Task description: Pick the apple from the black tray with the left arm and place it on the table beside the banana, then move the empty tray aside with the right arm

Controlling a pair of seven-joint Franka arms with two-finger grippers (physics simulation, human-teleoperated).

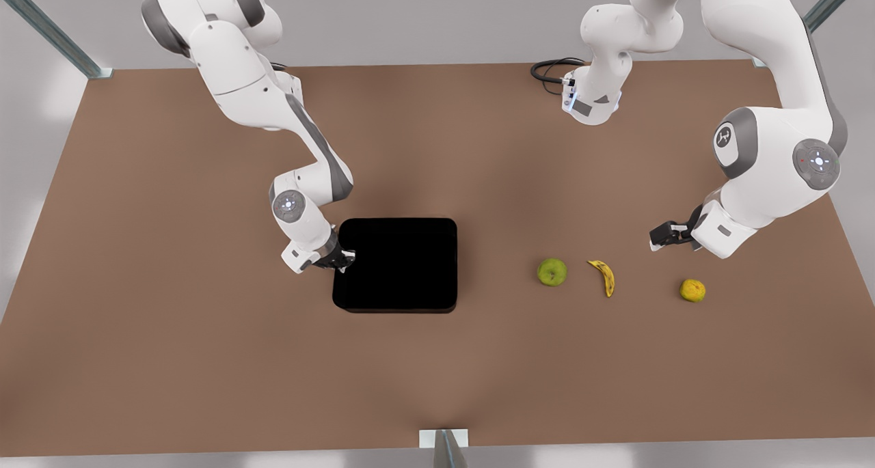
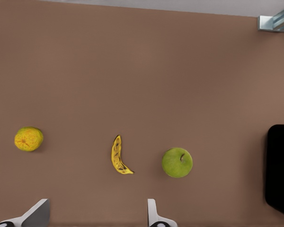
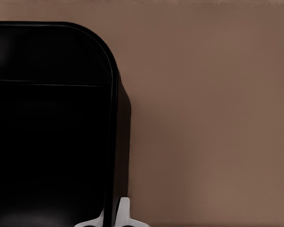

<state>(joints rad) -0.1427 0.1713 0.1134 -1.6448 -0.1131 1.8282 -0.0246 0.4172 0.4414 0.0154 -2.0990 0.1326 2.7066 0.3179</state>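
The yellow-green apple [image 1: 552, 272] [image 2: 177, 162] lies on the brown table [image 1: 205, 359], just to the front view's left of the speckled banana [image 1: 603, 277] [image 2: 118, 156]. The black tray [image 1: 396, 263] [image 3: 47, 142] sits empty near the middle. My right gripper [image 1: 342, 259] [image 3: 114, 215] is at the tray's edge on the front view's left, its fingers pinched on either side of the rim. My left gripper [image 1: 660, 236] [image 2: 95, 215] hovers open behind the fruit, on the front view's right, holding nothing.
A round yellow-orange fruit [image 1: 692, 290] [image 2: 29, 138] lies beyond the banana toward the front view's right. A black cable [image 1: 550, 68] coils at the table's back edge. A metal bracket [image 1: 444, 441] stands at the front edge.
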